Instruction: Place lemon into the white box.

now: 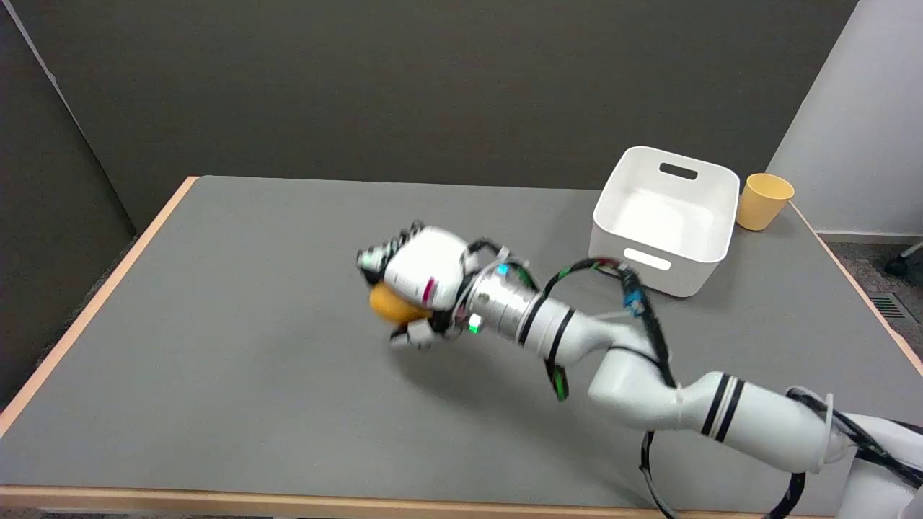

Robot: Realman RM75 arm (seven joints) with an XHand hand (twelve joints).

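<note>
From the lower right of the frame my right arm [649,375] reaches up-left across the grey table [216,346]; its right hand [414,281] sits left of centre, palm down, fingers curled round the lemon [393,305], which shows beneath the palm (whether it has cleared the tabletop I cannot tell, given motion blur). The white box [667,216] lies well apart toward the upper right, open and apparently empty; I judge the carry runs up-right. A yellow cup [764,200] stands just beside the box, at far right.
</note>
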